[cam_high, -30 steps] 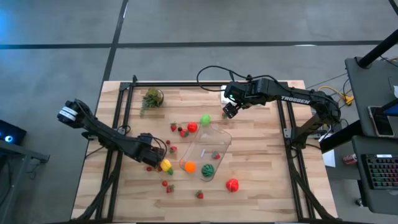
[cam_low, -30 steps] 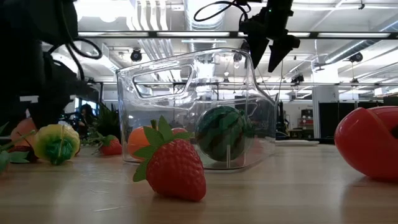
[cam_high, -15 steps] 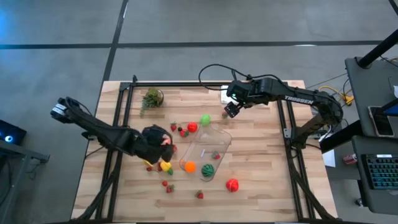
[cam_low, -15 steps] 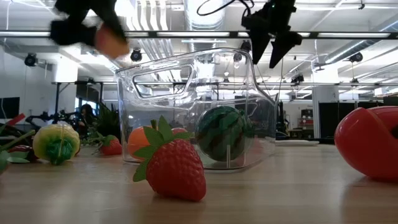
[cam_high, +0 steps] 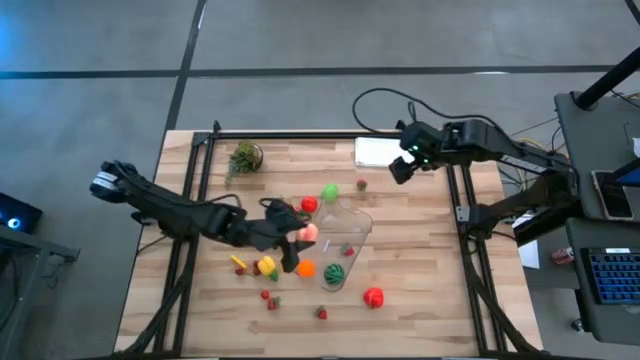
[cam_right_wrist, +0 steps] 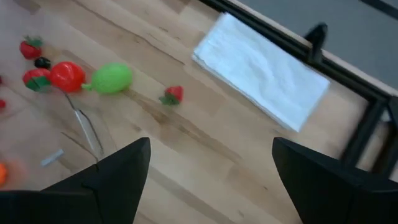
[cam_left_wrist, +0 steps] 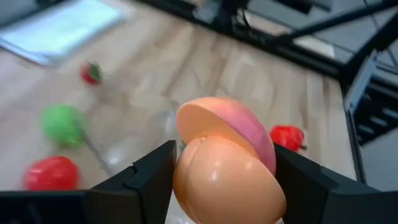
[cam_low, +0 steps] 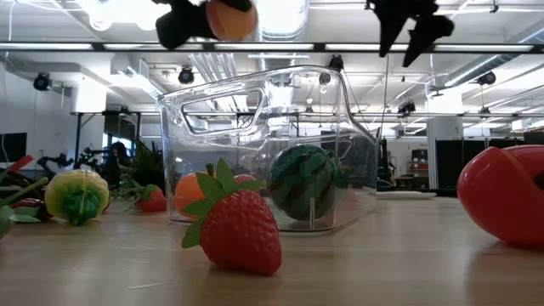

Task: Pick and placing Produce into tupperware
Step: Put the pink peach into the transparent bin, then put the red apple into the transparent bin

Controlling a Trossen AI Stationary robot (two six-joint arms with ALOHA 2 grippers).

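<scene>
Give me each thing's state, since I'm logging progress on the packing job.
Tub: upright, open, no lid on it.
Peach: held in the air over the tub's edge.
Left end effector: shut on the peach.
Right end effector: open, empty, raised.
Watermelon: in the tub.
Strawberry: loose on the table.

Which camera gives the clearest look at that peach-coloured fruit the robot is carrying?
The left wrist view: the peach fills the middle of the picture, clamped between the left gripper's two dark fingers. The high view shows it only as a small pink spot by the tupperware. The low view catches it at the top edge. The right wrist view misses it.
</scene>
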